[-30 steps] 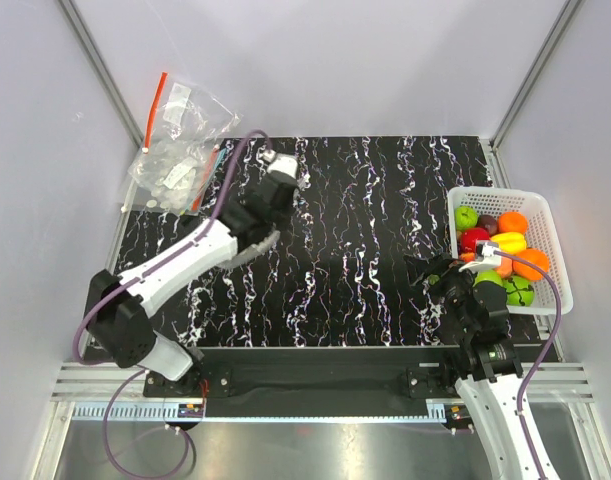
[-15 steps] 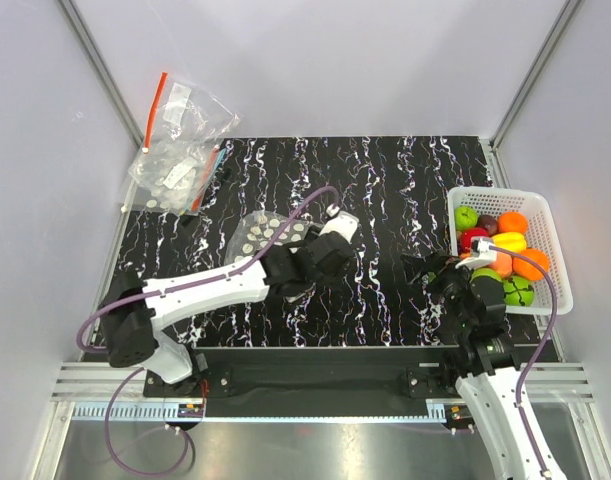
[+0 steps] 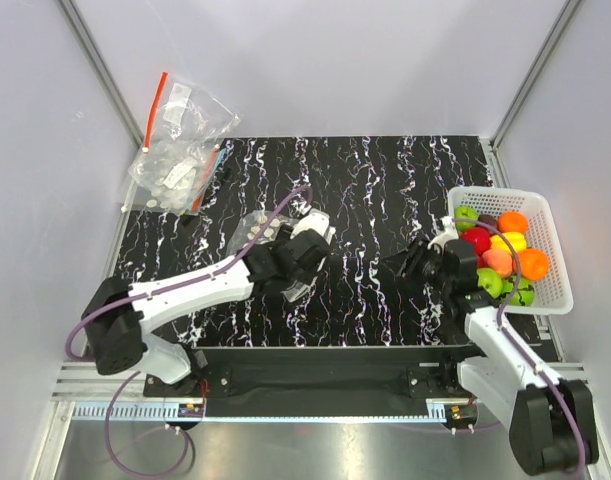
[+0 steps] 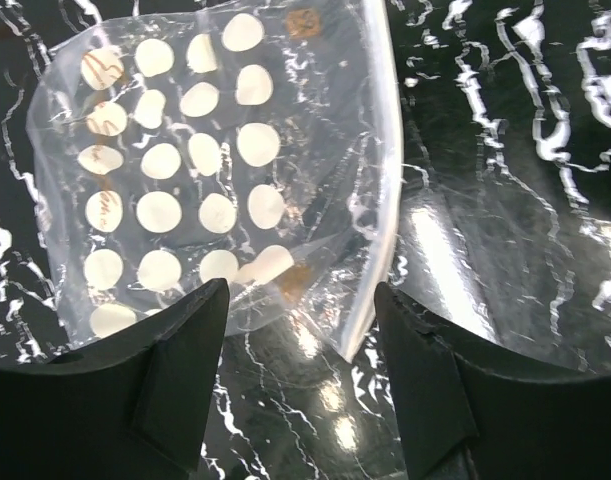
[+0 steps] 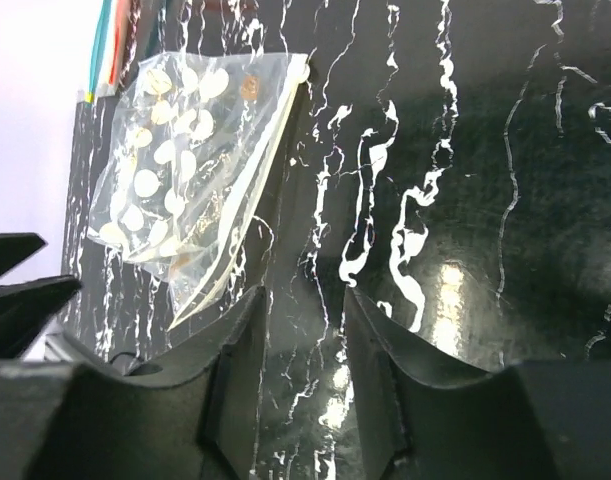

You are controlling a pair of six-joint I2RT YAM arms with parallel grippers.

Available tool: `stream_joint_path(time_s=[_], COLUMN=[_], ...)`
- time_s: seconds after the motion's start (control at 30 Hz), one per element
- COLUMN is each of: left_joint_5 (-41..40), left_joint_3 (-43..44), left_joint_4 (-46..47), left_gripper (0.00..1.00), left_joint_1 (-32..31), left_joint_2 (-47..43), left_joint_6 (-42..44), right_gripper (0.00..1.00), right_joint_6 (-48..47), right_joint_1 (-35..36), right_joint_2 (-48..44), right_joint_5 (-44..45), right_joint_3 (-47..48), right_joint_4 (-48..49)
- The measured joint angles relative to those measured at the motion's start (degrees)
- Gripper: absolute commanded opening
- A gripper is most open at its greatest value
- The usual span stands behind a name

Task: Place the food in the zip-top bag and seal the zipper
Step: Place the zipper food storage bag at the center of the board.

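The zip-top bag lies flat on the black marbled mat, transparent with white dots. Its zipper is a pale strip along the bag's right edge in the left wrist view. My left gripper hovers above the bag, open, with nothing held between its fingers. The right gripper points left over the mat. Its jaws stand partly apart with nothing in them, and the bag lies ahead of it. The food, red, green, orange and yellow pieces, sits in the white basket.
A clear bag with a red strip lies past the mat's far left corner. The basket stands at the mat's right edge, close behind the right arm. White walls enclose the table on three sides.
The left arm shifted a little toward the near side over the mat, opened and left the dotted bag lying there. The right gripper moved left away from the basket and its jaws narrowed.
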Motion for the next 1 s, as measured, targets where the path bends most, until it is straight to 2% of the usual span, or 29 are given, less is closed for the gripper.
stream_joint_path(time_s=[0.17, 0.33, 0.6, 0.8, 1.0], left_joint_5=[-1.70, -1.81, -5.95, -8.83, -11.39], left_joint_3=[2.47, 3.89, 10.97, 14.82, 17.90], left_joint_4=[-0.13, 0.50, -0.63, -1.86, -2.91], left_gripper=[0.60, 0.60, 0.59, 0.57, 0.54], left_joint_1=[0.02, -0.44, -3.67, -4.50, -4.48], left_joint_2=[6.43, 11.19, 20.15, 24.63, 29.07], left_joint_6=[1.40, 3.41, 5.95, 7.43, 8.50], right_gripper=[0.47, 0.48, 0.50, 0.51, 0.52], right_joint_6=[-0.39, -2.03, -2.38, -3.32, -3.78], right_joint_1=[0.11, 0.15, 0.26, 0.35, 0.35], right_joint_2=[6.51, 6.75, -5.14, -12.48, -15.93], right_joint_5=[-0.22, 0.72, 4.33, 7.28, 8.90], right_joint_3=[6.43, 8.09, -0.79, -1.84, -2.54], right_joint_4=[-1.14, 1.73, 3.93, 2.40, 1.68])
